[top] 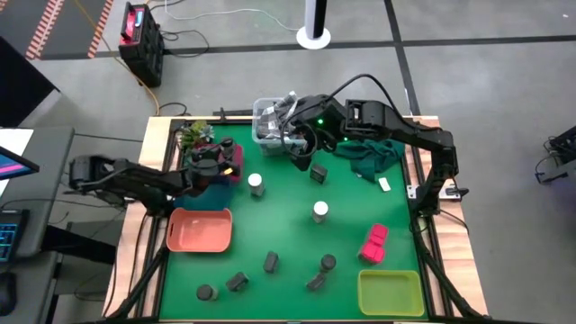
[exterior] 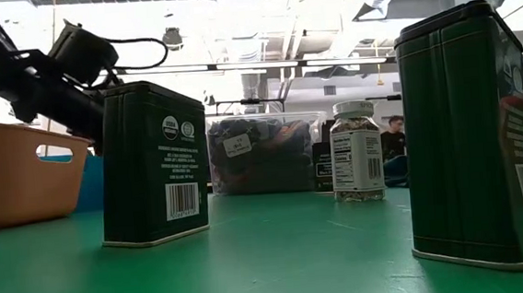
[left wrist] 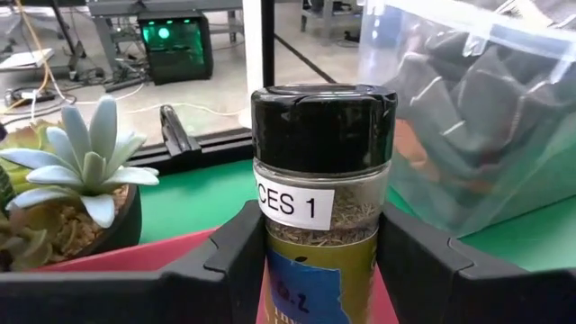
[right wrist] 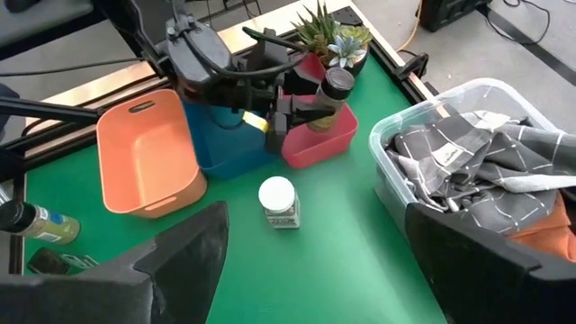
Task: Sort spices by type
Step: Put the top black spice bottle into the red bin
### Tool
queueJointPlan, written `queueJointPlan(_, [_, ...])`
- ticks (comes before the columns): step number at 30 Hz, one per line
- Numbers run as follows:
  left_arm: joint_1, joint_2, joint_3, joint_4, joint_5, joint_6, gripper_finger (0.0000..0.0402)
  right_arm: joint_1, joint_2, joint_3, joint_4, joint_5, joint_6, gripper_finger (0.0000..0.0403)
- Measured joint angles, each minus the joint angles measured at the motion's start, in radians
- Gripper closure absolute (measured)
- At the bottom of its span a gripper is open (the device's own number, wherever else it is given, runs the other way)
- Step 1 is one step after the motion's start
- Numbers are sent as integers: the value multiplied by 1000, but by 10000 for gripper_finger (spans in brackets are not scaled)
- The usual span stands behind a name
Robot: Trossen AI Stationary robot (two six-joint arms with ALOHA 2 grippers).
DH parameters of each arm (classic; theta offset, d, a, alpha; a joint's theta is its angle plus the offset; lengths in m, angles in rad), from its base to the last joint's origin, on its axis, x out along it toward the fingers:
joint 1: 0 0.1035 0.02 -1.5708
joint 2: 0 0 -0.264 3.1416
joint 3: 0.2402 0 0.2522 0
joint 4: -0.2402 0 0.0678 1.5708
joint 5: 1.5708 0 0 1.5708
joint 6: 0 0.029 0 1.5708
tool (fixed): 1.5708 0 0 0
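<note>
My left gripper [top: 225,160] is over the red tray [top: 238,168] at the table's far left, shut on a black-lidded round spice jar [left wrist: 322,171] labelled "CES 1". Other spices stand loose on the green mat: white-topped jars [top: 256,184] [top: 319,211], pink blocks [top: 373,243], and dark tins and jars [top: 271,262] near the front edge. High above the mat by the clear bin [top: 270,121], my right gripper [right wrist: 315,270] is open and holds nothing. My left gripper has the jar's glass body [left wrist: 270,225] between its two fingers [left wrist: 225,261], below the black lid. The fingers come nearly level from the table's left side. The jar leans a little over the red tray [right wrist: 319,139]. The fingers hide its lower end.
A blue tray [top: 211,191] and an orange tray [top: 200,229] lie beside the red one, and a yellow tray [top: 390,291] sits at the front right. A potted succulent [top: 195,135] stands behind the red tray. A green cloth [top: 369,153] lies at the far right.
</note>
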Motion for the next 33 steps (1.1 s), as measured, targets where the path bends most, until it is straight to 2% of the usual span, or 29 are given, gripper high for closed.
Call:
queueJointPlan(12, [37, 166, 109, 5, 0, 27, 214, 0, 0, 0, -1, 0, 3, 42])
queueJointPlan(21, [37, 175, 148, -58, -7, 29, 160, 6, 0, 0, -1, -1, 11, 42])
queueJointPlan(25, [37, 175, 148, -95, -12, -21, 155, 7, 0, 0, -1, -1, 11, 42])
queueJointPlan(33, [19, 169, 148, -97, -11, -22, 155, 7, 0, 0, -1, 2, 19, 42])
